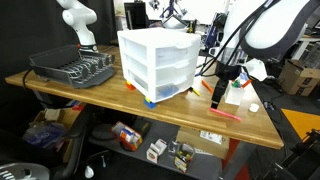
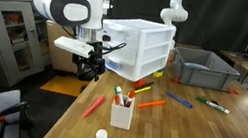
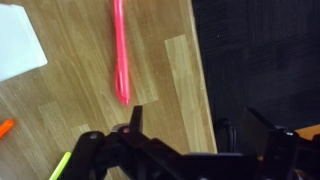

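My gripper point(image 3: 200, 125) stands open with nothing between its fingers, hovering over the table's edge. One finger is above the wood and the other is past the edge, over the dark floor. A pink marker point(image 3: 120, 55) lies flat on the table just ahead of it, apart from the fingers. In both exterior views the gripper point(image 1: 222, 85) point(image 2: 91, 69) hangs above and near that pink marker point(image 1: 225, 113) point(image 2: 93, 106). A white cup point(image 2: 122, 111) with several markers standing in it is close by; its corner point(image 3: 20, 40) shows in the wrist view.
A white drawer unit point(image 1: 157, 62) point(image 2: 142, 50) stands mid-table. A dark dish rack point(image 1: 72, 68) sits at one end. Loose markers lie about: orange point(image 2: 151, 105), blue point(image 2: 180, 100), green point(image 2: 214, 105). A white cap point(image 2: 101, 135) lies near the table corner.
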